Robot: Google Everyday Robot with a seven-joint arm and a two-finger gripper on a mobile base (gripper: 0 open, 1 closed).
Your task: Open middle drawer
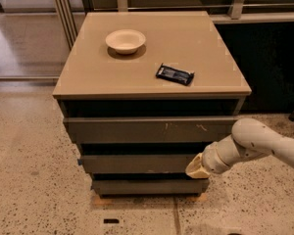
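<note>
The middle drawer [137,163] is a plain dark grey-brown front in the cabinet, below the wider top drawer front [147,129] with pale scratch marks and above the shortest bottom front [147,186]. A small blue bit [80,161] sits at its left end. My gripper [196,168] comes in from the right on a white arm [264,141] and rests at the right end of the middle drawer front.
On the tan cabinet top [88,77] stand a cream bowl [125,40] and a black wrapped packet [175,74]. A dark cabinet wall [269,62] is at the right. Speckled floor [29,180] lies around, and metal rails [63,13] stand at the back left.
</note>
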